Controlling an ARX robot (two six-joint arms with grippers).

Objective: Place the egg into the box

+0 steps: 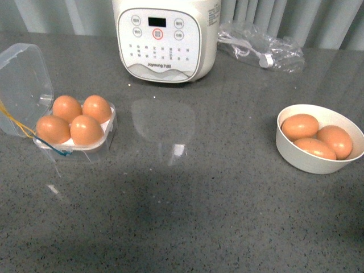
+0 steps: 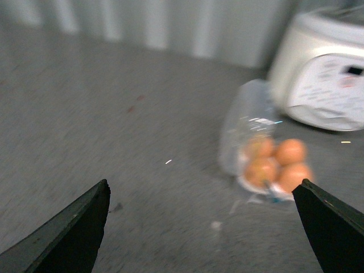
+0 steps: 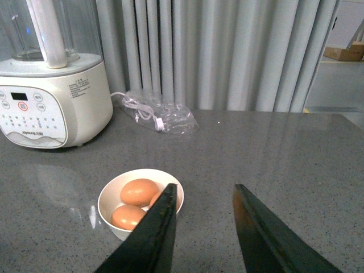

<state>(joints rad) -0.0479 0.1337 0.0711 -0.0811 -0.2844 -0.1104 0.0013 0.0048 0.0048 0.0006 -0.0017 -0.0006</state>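
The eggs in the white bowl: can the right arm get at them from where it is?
Probably yes. The bowl is open-topped, its eggs lie uncovered, and the right gripper hangs open close by with nothing between.

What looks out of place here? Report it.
Nothing spilled or broken. The box holds four eggs, its lid lies open, and its elastic bands trail loose beside it. Three more eggs sit in the bowl.

Orange-brown eggs — white bowl, clear box, speckled grey table.
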